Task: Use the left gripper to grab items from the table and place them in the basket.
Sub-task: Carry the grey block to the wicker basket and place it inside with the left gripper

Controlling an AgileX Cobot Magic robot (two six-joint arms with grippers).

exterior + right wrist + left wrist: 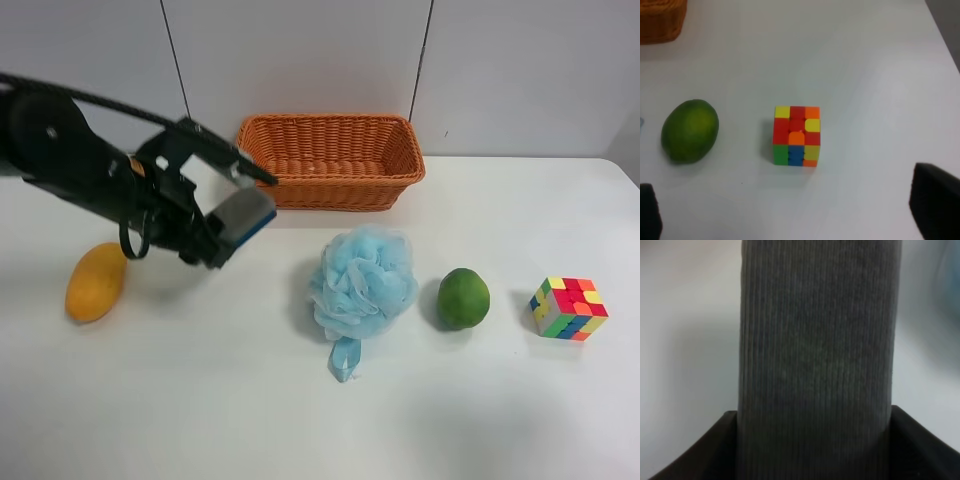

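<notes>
**Over the table [200, 420], eraser block [815, 365] in the left gripper [236, 212]**

Between the mango [95, 283] and the wicker basket [330, 185], I see the left gripper clenched on the grey-topped, blue-based eraser block, held off the white surface. The blue bath pouf [362, 280], green fruit [463, 298] and puzzle cube [569, 307] lie in a row on the table. The right gripper [790, 215] hangs near the cube, fingers spread wide.
</notes>
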